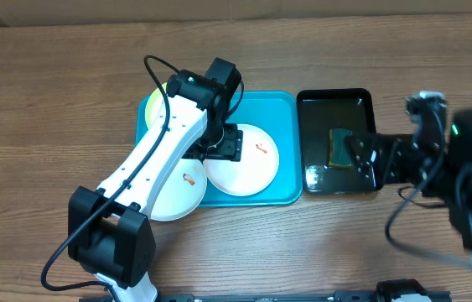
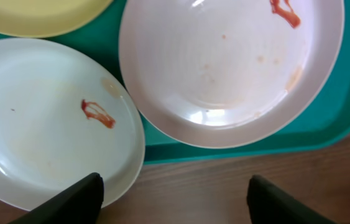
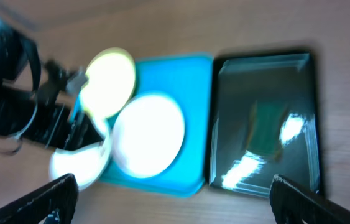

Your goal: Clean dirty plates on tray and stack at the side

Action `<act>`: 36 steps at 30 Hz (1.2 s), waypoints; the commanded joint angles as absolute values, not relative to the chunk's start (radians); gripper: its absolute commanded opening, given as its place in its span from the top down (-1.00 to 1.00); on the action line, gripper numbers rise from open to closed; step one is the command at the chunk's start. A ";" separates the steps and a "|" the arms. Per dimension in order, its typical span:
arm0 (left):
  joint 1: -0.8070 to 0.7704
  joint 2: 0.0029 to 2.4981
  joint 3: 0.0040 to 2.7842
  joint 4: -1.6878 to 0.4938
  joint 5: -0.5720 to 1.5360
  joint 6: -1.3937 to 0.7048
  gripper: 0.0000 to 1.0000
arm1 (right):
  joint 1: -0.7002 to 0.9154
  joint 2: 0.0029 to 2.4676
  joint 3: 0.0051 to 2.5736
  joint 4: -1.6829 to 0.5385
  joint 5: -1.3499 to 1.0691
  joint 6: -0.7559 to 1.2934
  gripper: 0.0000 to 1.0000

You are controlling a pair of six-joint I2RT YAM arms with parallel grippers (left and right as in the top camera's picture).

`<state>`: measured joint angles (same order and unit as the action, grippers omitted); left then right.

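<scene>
While left arm [image 1: 162, 143] partly hides plates [image 1: 256, 159], black tray [image 1: 319, 122] alongside, sponge [image 1: 338, 148] inside

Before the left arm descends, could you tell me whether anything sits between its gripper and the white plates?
Nothing visible does: the left gripper hangs open above the white plate inside the tray and the white plate overhanging its rim; the tray is otherwise bare there.

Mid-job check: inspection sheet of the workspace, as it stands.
Surface: wooden table.
Job's things: turquoise tray holds first white plate and second white plate, both smeared, the second overhanging the rim, plus yellow-green plate.
Clutter: black tray with a sponge inside.
Hands: left hand open, empty, over the turquoise tray's middle; right hand open, empty, near the black tray.
Cables: black cable looped over left arm; second cable beside right arm.
Surroundings: nothing seen.
</scene>
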<state>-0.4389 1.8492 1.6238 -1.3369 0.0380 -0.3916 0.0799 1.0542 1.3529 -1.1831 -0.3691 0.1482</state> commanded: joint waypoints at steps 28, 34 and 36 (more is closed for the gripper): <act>-0.380 2.022 1.410 -1.014 -0.048 -0.427 -0.09 | 0.078 1.605 1.413 -1.266 -0.077 0.214 -0.29; -0.380 2.040 1.410 -0.949 -0.048 -0.427 0.14 | 0.078 1.631 1.398 -1.260 -0.068 0.214 -0.28; -0.380 2.040 1.411 -0.929 -0.048 -0.427 0.19 | 0.078 1.632 1.381 -1.244 -0.068 0.214 -0.28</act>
<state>-0.3836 2.0258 1.4101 -0.9459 -0.0422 -0.4202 0.0799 1.6245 1.3865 -1.2610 -0.0887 0.2092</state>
